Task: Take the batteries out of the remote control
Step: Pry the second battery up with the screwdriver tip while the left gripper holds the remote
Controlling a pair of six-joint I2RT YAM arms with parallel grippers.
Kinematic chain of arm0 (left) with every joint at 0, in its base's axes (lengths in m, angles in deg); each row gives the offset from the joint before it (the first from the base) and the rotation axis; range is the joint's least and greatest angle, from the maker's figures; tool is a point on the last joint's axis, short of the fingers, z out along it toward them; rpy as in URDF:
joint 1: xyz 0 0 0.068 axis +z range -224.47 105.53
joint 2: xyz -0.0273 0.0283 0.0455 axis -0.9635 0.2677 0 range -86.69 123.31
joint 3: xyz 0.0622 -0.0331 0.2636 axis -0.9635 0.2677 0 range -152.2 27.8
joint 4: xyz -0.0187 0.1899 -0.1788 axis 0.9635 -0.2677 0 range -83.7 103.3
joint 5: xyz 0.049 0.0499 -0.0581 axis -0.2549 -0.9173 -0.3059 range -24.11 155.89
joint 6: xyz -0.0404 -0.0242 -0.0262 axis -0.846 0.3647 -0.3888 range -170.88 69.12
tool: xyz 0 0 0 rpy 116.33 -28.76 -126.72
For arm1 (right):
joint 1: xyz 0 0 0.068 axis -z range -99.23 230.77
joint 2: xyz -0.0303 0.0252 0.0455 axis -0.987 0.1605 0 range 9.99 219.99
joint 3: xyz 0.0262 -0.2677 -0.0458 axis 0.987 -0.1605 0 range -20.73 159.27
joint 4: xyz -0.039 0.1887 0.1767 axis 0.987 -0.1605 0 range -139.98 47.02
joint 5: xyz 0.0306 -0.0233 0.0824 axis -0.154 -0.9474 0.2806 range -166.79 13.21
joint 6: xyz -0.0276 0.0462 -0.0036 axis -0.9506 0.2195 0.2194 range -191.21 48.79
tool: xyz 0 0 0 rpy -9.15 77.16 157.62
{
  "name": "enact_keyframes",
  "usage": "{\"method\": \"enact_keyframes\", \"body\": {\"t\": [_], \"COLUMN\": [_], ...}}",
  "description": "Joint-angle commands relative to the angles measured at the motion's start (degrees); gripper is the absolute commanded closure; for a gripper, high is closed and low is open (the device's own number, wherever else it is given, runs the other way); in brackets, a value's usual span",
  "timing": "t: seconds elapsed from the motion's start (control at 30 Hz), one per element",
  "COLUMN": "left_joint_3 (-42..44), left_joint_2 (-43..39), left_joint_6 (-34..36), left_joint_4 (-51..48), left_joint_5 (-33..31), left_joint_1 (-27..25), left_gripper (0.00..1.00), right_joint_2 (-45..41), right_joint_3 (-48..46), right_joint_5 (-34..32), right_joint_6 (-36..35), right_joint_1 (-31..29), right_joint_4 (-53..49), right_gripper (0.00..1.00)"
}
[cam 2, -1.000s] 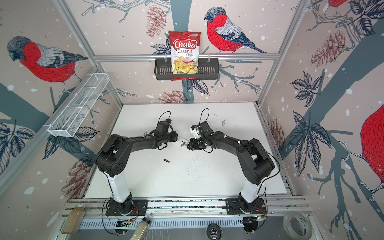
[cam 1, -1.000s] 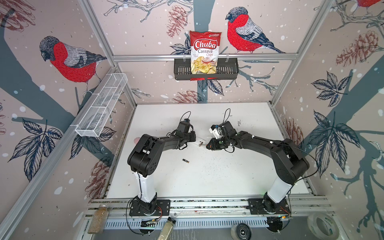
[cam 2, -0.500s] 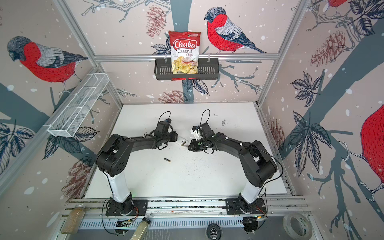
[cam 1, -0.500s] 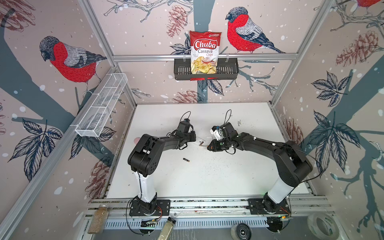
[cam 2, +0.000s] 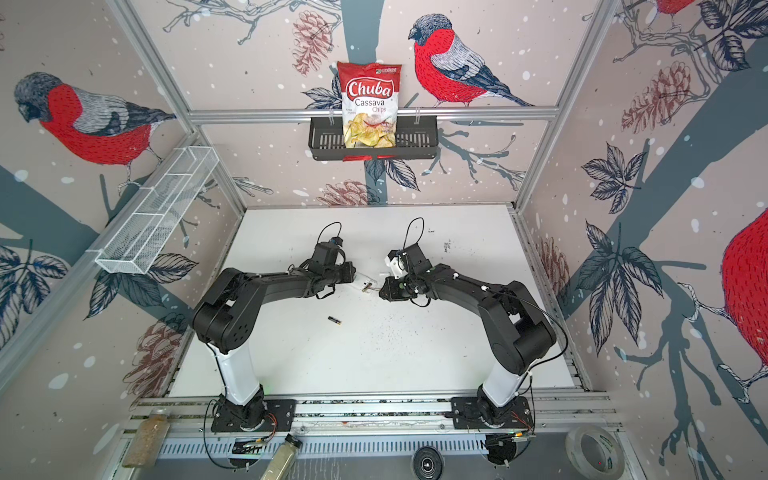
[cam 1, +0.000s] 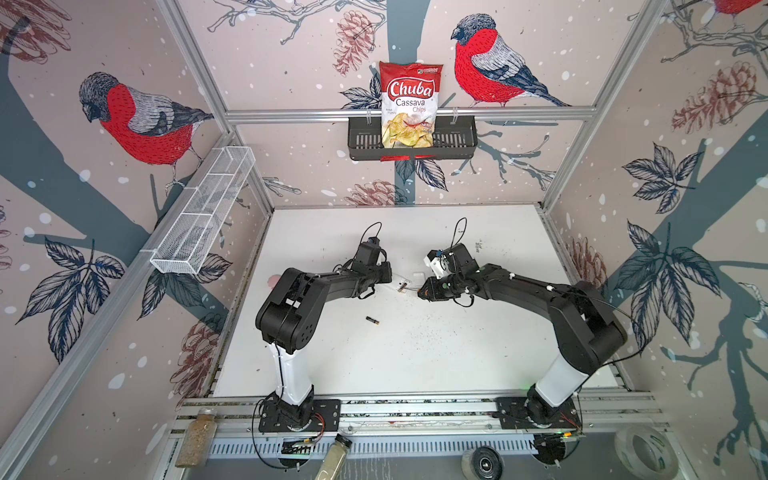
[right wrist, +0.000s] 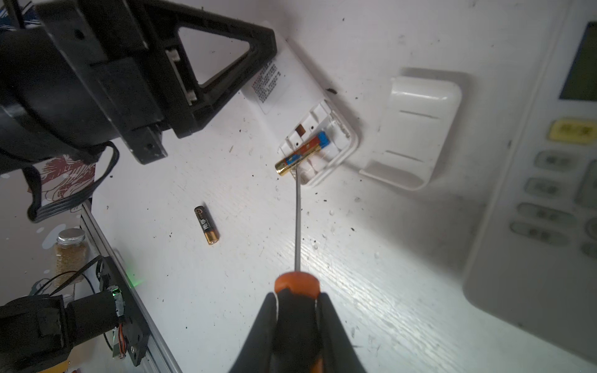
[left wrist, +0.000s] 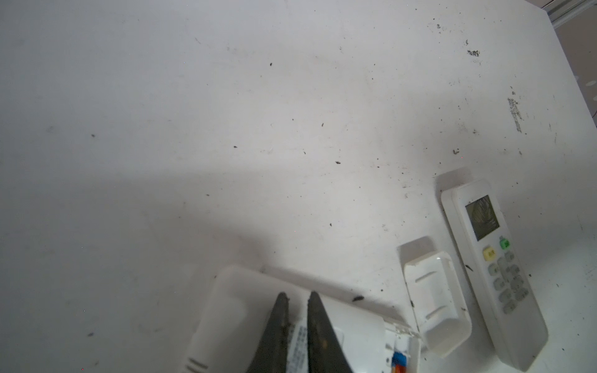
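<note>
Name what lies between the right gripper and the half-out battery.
The screwdriver, held by the right gripper, its shaft reaching the battery; right wrist view.

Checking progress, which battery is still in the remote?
The gold, red and blue battery, partly in the open compartment; the black battery lies loose on the table.

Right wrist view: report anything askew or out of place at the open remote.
A tilted battery juts from the remote, gold end past its edge, at the screwdriver tip. A loose battery lies on the table.
</note>
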Motion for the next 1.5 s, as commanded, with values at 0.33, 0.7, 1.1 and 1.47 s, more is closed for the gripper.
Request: {"method": "enact_keyframes", "body": {"t": [0.33,0.7,1.1,1.47], "left_joint_3": [0.11,0.32,0.9,1.03], "left_joint_2": [0.58,0.7,0.51,0.0], "left_joint_6": [0.28,0.27,0.02,0.17], "left_joint_4": [-5.42,-5.23,-4.86,-5.24], "left_joint_5": [-0.19,-0.08,0.05,-0.44], "left_joint_1": [0.05,0.05,0.05,0.05], "left_gripper": [0.85,0.85,0.86,0.86], "right_joint_2": [3.45,3.94,2.07,3.5], "right_joint_3": [0.43,0.12,1.18,3.03], "right_joint_5": [-0.18,0.72,-0.31,-2.29], "right_joint_6": [0.5,2.15,2.48,2.19], "right_joint_1": [1.05,1.59,0.17,1.23], "right_joint_4": [3.07,7.15,7.58,6.15], "right_gripper": [0.94,0.94,0.94,0.94]}}
